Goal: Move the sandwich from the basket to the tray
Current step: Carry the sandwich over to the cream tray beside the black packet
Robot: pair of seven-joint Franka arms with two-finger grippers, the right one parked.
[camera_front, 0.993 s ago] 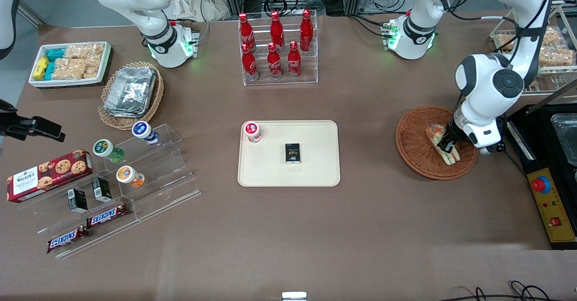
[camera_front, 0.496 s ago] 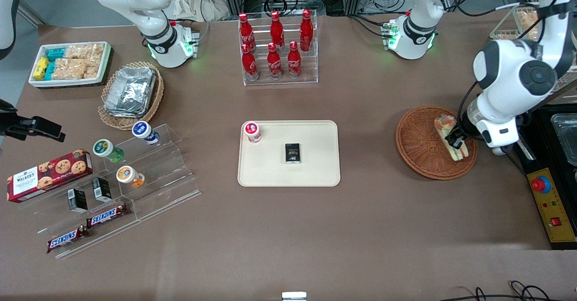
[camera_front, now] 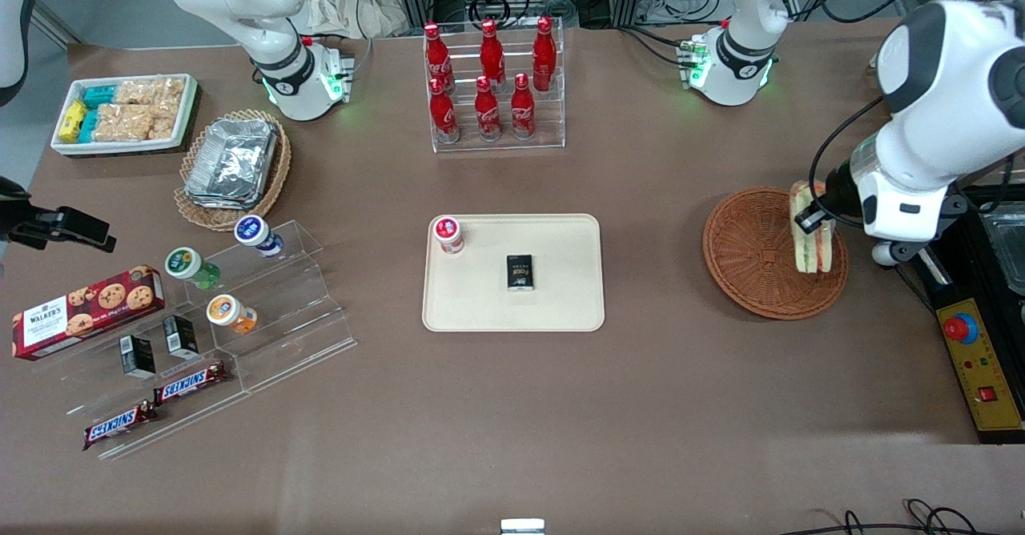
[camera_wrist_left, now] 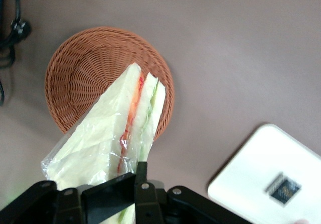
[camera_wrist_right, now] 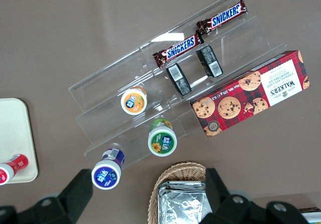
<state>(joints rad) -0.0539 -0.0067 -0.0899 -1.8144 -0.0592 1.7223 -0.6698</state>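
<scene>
Wrapped sandwich (camera_front: 810, 240): soft, light, slippery film; pinch gently at its end.
Gripper (camera_front: 810, 219): clamped on it, above wicker basket (camera_front: 745, 255), right of frame.
Tray (camera_front: 560, 295): centre.

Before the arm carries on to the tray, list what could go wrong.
1. The gripper holds the sandwich by one end above the basket, most of it hanging free; the clear wrap may slip in the jaws on the way.
2. The tray already holds a red-capped bottle and a small black box; a careless drop could land on one or knock the bottle over.
</scene>
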